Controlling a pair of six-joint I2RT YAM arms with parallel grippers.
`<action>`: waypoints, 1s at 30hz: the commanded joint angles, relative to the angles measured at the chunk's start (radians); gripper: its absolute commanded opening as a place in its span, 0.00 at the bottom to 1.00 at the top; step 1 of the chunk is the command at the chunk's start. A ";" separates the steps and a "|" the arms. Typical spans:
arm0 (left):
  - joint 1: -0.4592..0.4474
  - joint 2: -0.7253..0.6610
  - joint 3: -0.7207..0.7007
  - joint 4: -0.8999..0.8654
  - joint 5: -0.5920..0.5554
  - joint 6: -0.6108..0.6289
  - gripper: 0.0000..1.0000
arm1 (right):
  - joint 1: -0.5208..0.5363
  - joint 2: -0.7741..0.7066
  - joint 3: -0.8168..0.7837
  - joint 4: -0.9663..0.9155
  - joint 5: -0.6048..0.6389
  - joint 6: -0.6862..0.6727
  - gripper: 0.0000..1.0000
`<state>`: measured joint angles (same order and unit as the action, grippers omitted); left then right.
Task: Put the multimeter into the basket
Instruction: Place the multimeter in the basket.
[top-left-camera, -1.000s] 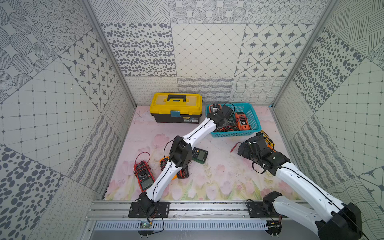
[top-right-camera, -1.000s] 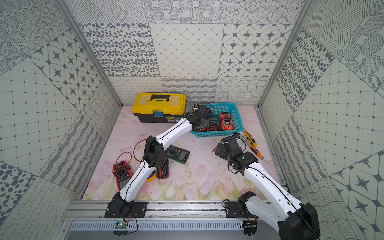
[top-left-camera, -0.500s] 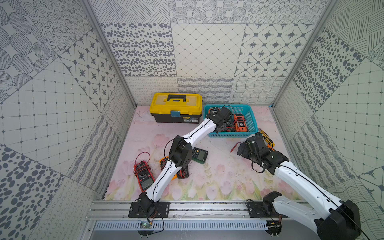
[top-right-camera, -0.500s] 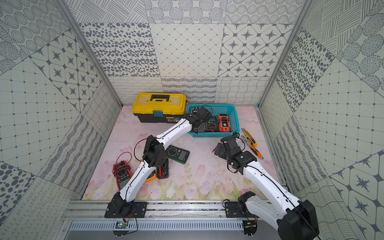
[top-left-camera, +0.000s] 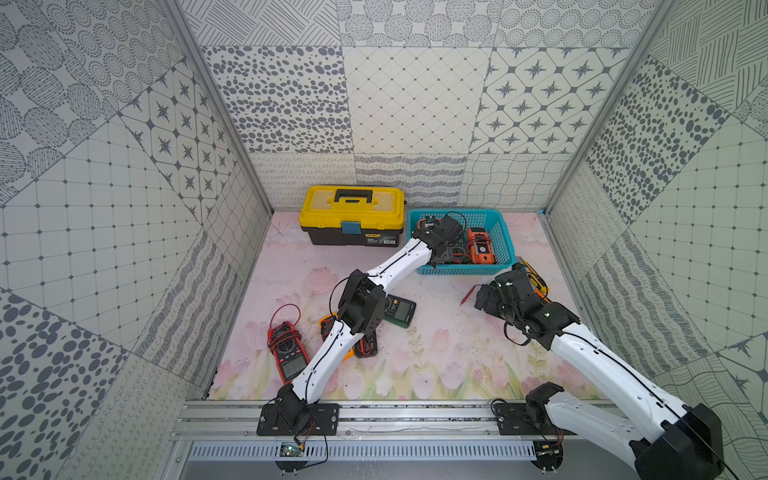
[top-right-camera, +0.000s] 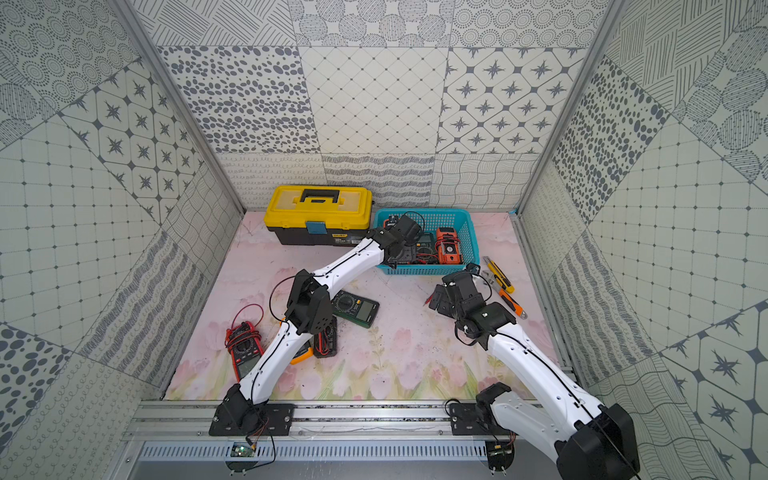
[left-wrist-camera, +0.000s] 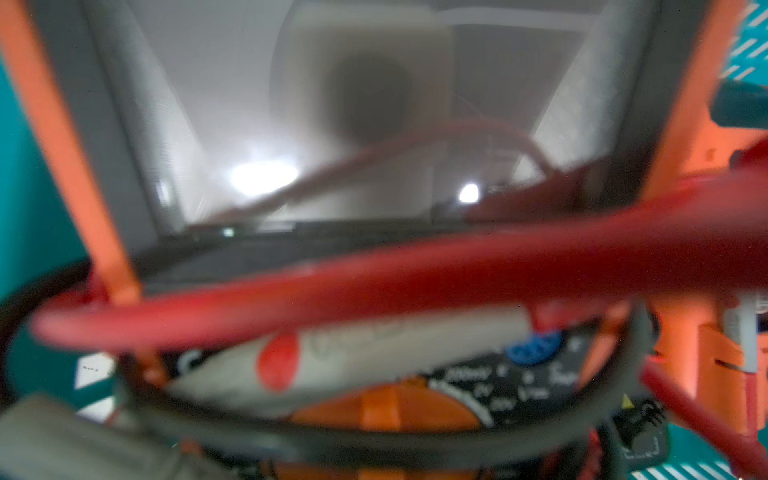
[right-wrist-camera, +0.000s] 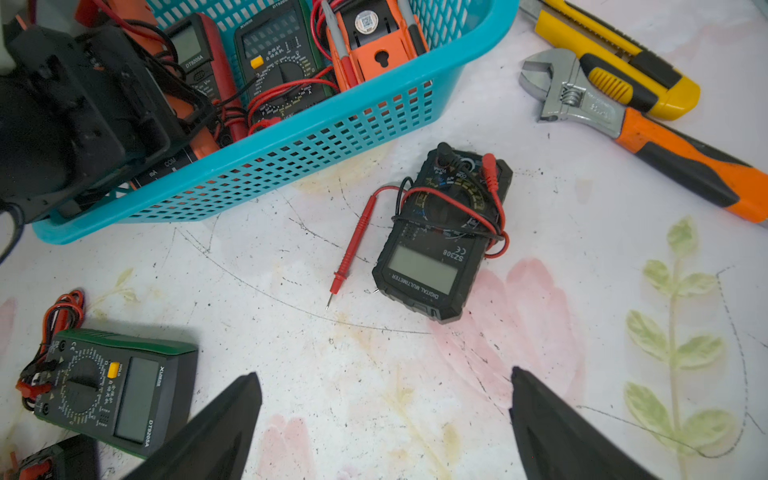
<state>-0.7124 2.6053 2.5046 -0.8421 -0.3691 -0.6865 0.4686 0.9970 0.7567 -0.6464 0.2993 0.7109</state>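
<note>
At 1 o'clock on the mat (top-left-camera: 436, 353), the basket (top-left-camera: 469, 269) is filled with an orange multimeter (top-left-camera: 480, 249), a green multimeter (right-wrist-camera: 278, 50) and a red multimeter (right-wrist-camera: 199, 54). The left gripper (top-left-camera: 444, 257) is sunk among them, and its grasp cannot be told. A black multimeter (right-wrist-camera: 440, 237) is laid just off the basket's 5 o'clock, below the released right gripper (right-wrist-camera: 384, 374). The toolbox (top-left-camera: 353, 208) is set at 11 o'clock, and a wrench (right-wrist-camera: 623, 112) and a knife (right-wrist-camera: 615, 54) at 3 o'clock.

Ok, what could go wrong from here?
1. The left gripper sits inside the turquoise basket with a red lead across its wrist view; withdrawing might drag the orange multimeter out.
2. The black multimeter below the open right gripper trails a loose red probe that could snag the basket's rim.
</note>
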 joint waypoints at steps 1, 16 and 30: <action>0.013 0.035 -0.018 -0.057 -0.028 -0.038 0.49 | -0.005 -0.029 0.031 0.018 0.018 -0.024 0.98; 0.013 -0.085 -0.122 -0.025 -0.058 -0.034 0.91 | -0.004 -0.106 0.028 0.042 0.038 -0.059 0.98; 0.005 -0.105 -0.121 -0.006 -0.090 0.005 0.99 | -0.004 -0.116 0.029 0.050 0.044 -0.079 0.98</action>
<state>-0.7116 2.5362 2.3852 -0.7696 -0.3889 -0.7055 0.4686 0.9016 0.7582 -0.6308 0.3244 0.6518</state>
